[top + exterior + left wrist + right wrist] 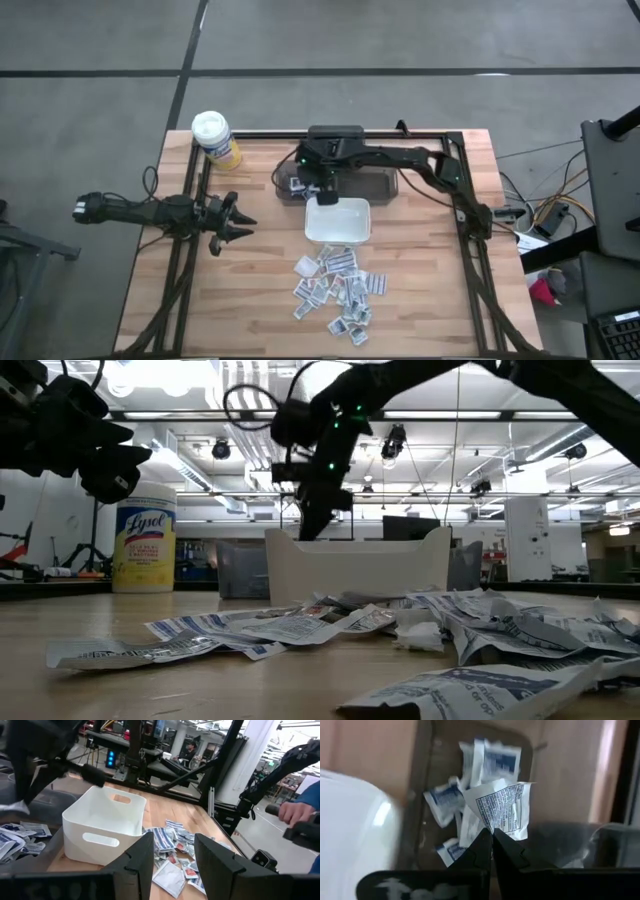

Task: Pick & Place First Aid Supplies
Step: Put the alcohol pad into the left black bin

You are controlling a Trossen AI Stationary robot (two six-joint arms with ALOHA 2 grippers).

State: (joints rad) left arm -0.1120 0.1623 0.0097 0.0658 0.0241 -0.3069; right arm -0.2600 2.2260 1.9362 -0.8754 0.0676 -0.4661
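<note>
Right gripper [492,834]: we see its fingers pinched tight on one packet [501,809], white w/ bluish print, held above the dark tray [385,186] at the table's far side, just behind the white bin [338,222].
Tray contents: a few more packets [492,756] lie in the tray under the held one.
Left gripper [240,221]: fingers apart, nothing between them; hangs over the table's left part, well apart from the pile, pointing toward the bin.
Loose packets [335,288]: we count many, scattered in a heap on the wood near the table's front, just in front of the bin; some overlap.
White bin: upright, slot handles in its walls; looks empty from the left wrist view, tho we can't see its whole floor.
Lysol canister [216,138]: yellow, white lid, upright at the far-left corner.
Table [420,300]: wood planks, black frame rails along both sides.
Room: a person's hand [295,812] shows beyond the table.
</note>
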